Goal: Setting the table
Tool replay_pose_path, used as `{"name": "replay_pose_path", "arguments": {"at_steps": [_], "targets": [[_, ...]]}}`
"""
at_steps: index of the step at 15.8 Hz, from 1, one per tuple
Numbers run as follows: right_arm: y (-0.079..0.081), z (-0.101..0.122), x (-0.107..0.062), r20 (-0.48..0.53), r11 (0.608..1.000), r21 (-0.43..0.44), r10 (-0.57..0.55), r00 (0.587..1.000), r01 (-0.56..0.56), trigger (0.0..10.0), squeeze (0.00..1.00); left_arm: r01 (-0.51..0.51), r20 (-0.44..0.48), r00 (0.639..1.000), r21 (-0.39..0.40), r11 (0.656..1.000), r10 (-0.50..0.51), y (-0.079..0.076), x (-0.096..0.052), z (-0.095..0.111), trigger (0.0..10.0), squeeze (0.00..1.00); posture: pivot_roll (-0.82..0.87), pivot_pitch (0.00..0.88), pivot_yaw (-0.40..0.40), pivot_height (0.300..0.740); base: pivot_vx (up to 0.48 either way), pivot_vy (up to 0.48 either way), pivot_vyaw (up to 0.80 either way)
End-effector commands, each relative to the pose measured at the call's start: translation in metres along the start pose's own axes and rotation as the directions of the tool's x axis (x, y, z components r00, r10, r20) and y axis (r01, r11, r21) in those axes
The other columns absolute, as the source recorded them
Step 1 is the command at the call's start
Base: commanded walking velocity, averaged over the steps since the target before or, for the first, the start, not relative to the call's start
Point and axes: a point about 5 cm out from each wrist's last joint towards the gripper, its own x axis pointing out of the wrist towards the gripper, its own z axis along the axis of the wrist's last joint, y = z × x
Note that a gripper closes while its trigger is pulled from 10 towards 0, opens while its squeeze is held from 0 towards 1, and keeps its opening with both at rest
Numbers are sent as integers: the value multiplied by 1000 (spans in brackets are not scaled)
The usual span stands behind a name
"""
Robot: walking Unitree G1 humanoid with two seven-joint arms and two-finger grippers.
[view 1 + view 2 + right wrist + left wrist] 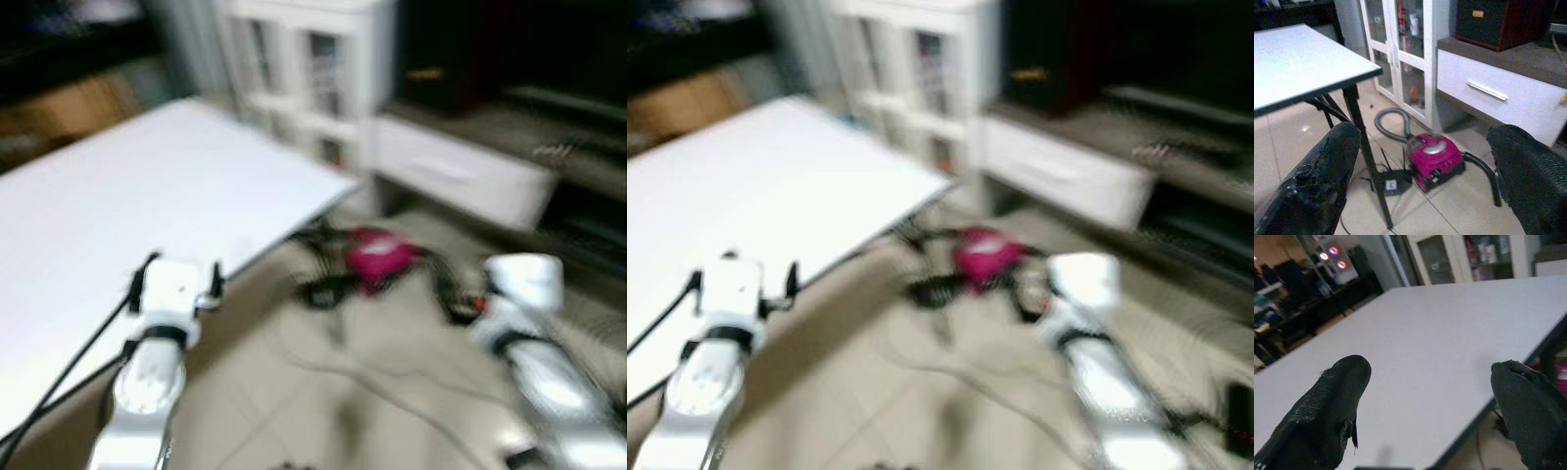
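The left end effector [1425, 406] has its two black fingers spread wide with nothing between them, held just above the near edge of the white bench [118, 206]. The right end effector [1420, 181] is likewise spread and empty, out over the tiled floor [1459, 210] to the right of the bench. Both silver arms reach forward, and the head views are blurred, which suggests the robot is on the move.

The bench top shows bare: no plate, cup or cutlery can be made out on it or in either end effector, so the things to be set are somewhere not visible here. The bench lies ahead and to the left, its long axis running from near left toward the far right corner, and the left arm is clearly the nearer one to it.

Beyond the corner, a magenta vacuum cleaner [1436, 157] with its grey hose [1386, 128] sits on the floor, near a white glass-door cabinet [1400, 54] and a low white drawer unit [1498, 98].
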Motion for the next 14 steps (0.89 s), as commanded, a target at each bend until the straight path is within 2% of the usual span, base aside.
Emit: {"name": "replay_pose_path", "arguments": {"at_steps": [1, 3, 4, 5, 6, 7, 8, 9, 10, 11, 13, 14], "targets": [[-2, 10, -5, 20, 1000, 6, -4, 1000, 3, 10000, 1000, 18, 0, 1000, 30, 999, -18, 0, 3, -2, 10000, 0, -261, 0, 114, 740, 0, 0, 800], [-20, 24, -14, 17, 998, -57, -13, 1000, 14, 10000, 1000, 22, -10, 1000, 15, 1000, -22, -4, 0, -6, 10000, 0, -330, 0, 68, 740, 0, 0, 800], [-28, 30, -14, 23, 998, -64, -26, 999, 27, 10000, 1000, 25, -11, 1000, 1, 1000, -25, -6, -9, -4, 10000, 0, -320, 0, 71, 740, 0, 0, 800], [-27, 29, -7, 36, 999, -49, -4, 999, 5, 10000, 1000, 32, 3, 999, 13, 999, -33, -7, -17, 5, 10000, 0, -231, 1, 103, 740, 0, 0, 800], [-22, 27, 1, 54, 1000, -2, 5, 999, -5, 10000, 1000, 23, 21, 1000, 0, 1000, -23, -4, -20, 14, 10000, 0, -166, 7, 107, 740, 0, 0, 800], [-16, 25, 7, 72, 998, 53, 15, 997, -19, 10000, 1000, -8, 18, 1000, -66, 998, 9, -2, -21, 16, 10000, 0, -156, 24, 100, 740, 0, 0, 800], [1, 5, 23, 26, 992, 123, 34, 999, -37, 10000, 1000, -83, -26, 996, -165, 983, 80, 4, -25, -2, 10000, 0, -200, 19, 87, 740, 0, 0, 800], [11, 4, 27, 16, 990, 125, 62, 998, -64, 10000, 1000, -113, -63, 993, -229, 967, 101, 7, -28, -9, 10000, 0, -220, 22, 99, 740, 0, 0, 800], [21, 5, 28, 20, 988, 102, 111, 994, -113, 10000, 1000, -97, -74, 994, -238, 966, 81, 6, -29, -13, 10000, 0, -223, 13, 102, 740, 0, 0, 800], [27, 5, 30, 22, 984, 90, 152, 988, -154, 10000, 1000, -63, -65, 997, -191, 980, 52, 3, -22, -10, 10000, 0, -193, 23, 76, 740, 0, 0, 800], [28, 0, 31, 11, 984, 77, 158, 987, -159, 10000, 1000, -26, -18, 1000, -67, 997, 25, 0, -16, 1, 10000, 0, -165, 20, 72, 740, 0, 0, 800], [30, -1, 33, 8, 981, 106, 161, 987, -161, 10000, 1000, -23, -11, 1000, -79, 997, 22, -2, -16, 3, 10000, 0, -157, 19, 72, 740, 0, 0, 800]]}}
